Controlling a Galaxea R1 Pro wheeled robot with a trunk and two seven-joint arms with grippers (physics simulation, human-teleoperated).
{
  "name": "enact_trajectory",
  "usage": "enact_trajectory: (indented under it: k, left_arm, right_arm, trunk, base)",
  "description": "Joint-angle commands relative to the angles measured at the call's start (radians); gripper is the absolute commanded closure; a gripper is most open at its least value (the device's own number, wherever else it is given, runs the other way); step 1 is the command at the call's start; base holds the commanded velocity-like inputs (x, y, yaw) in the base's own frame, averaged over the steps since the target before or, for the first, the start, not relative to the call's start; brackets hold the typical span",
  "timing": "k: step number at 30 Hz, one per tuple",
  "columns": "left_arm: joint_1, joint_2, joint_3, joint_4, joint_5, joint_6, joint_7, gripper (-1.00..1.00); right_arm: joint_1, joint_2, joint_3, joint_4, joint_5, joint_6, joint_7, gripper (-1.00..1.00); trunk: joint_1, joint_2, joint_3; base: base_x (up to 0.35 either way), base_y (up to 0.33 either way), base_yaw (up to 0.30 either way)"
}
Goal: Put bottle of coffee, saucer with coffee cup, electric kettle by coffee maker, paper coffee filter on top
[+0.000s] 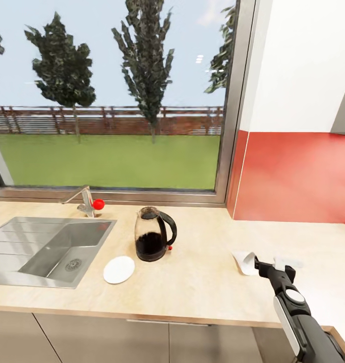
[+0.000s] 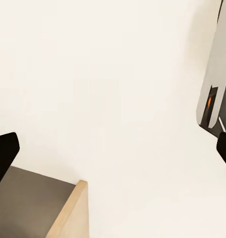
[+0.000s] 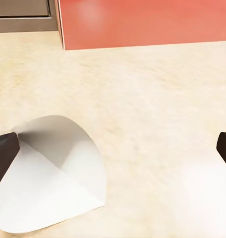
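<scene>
Right gripper [image 3: 113,148]: fingers spread wide, dark tips at either edge of the right wrist view, nothing pinched. One fingertip [image 3: 4,153] sits just beside the paper coffee filter [image 3: 53,173], a white cone lying flat on the beige countertop [image 3: 157,99]. Head view puts the filter [image 1: 244,261] about midway between the counter's front and back, well right of the glass kettle [image 1: 153,233] (black handle, dark base). White saucer [image 1: 119,269] lies just left-front of the kettle, beside the steel sink [image 1: 41,252]. Left gripper [image 2: 113,156]: fingers spread, empty, facing a pale wall [image 2: 103,89].
</scene>
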Motion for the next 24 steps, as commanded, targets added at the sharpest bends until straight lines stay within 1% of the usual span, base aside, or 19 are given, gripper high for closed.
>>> enact_trajectory:
  k: [1, 14, 18, 24]
  left_arm:
    - [-0.001, 0.000, 0.000, 0.002, 0.000, 0.001, 0.002, -1.00]
    - [0.001, 0.000, 0.001, 0.002, 0.000, 0.001, 0.002, -1.00]
    - [0.001, 0.003, 0.001, 0.002, 0.000, 0.001, 0.002, -1.00]
    - [0.001, 0.004, 0.001, 0.002, 0.000, 0.001, 0.002, -1.00]
  right_arm:
    - [0.000, 0.000, 0.001, 0.001, -0.008, 0.004, -0.005, -1.00]
    - [0.000, 0.001, 0.002, 0.014, -0.009, 0.001, -0.005, -1.00]
    - [0.000, 0.002, 0.004, 0.063, -0.009, 0.000, -0.005, -1.00]
    - [0.000, 0.002, 0.004, 0.092, -0.009, -0.001, -0.005, -1.00]
  trunk:
    - [0.000, -0.001, 0.000]
    - [0.000, -0.001, 0.000]
    - [0.000, -0.001, 0.000]
    - [0.000, -0.001, 0.000]
  base:
    - [0.003, -0.002, 0.000]
    - [0.047, -0.037, 0.000]
    - [0.005, -0.003, 0.000]
    - [0.000, 0.000, 0.000]
